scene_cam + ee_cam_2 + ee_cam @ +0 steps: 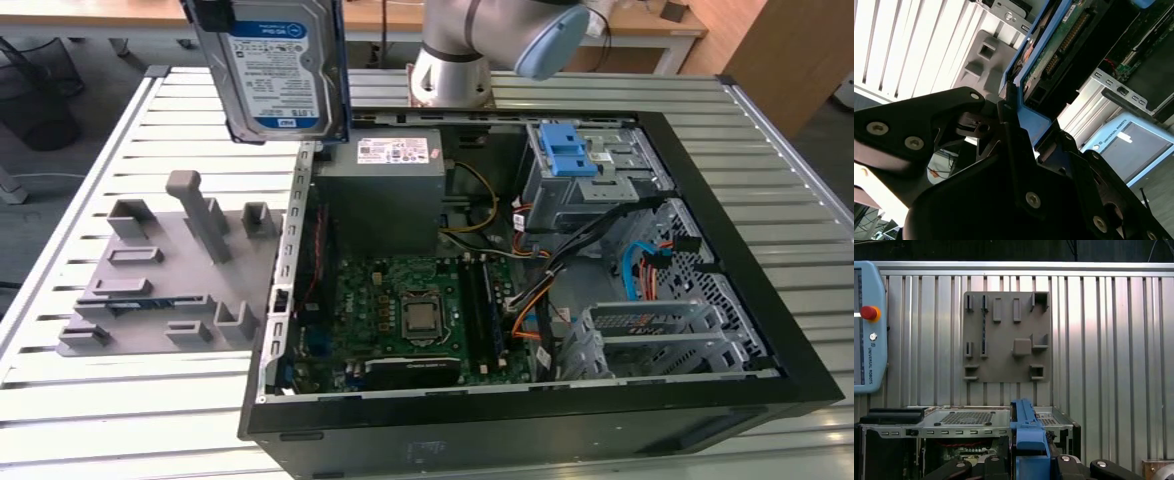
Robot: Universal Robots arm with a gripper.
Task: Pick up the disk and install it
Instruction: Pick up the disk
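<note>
The disk is held upright in the air above the slatted table. Its white-and-blue label is turned to the exterior view, and its blue bracket is seen along the edge. Its green circuit board is exposed in the second wrist view.

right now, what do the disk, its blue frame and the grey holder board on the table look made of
Casing of the disk: silver-grey metal, dull sheen, paper-like label. Its blue frame: probably moulded plastic, uniform matte colour. The grey holder board: likely plastic, flat matte grey, blocky raised slots.
</note>
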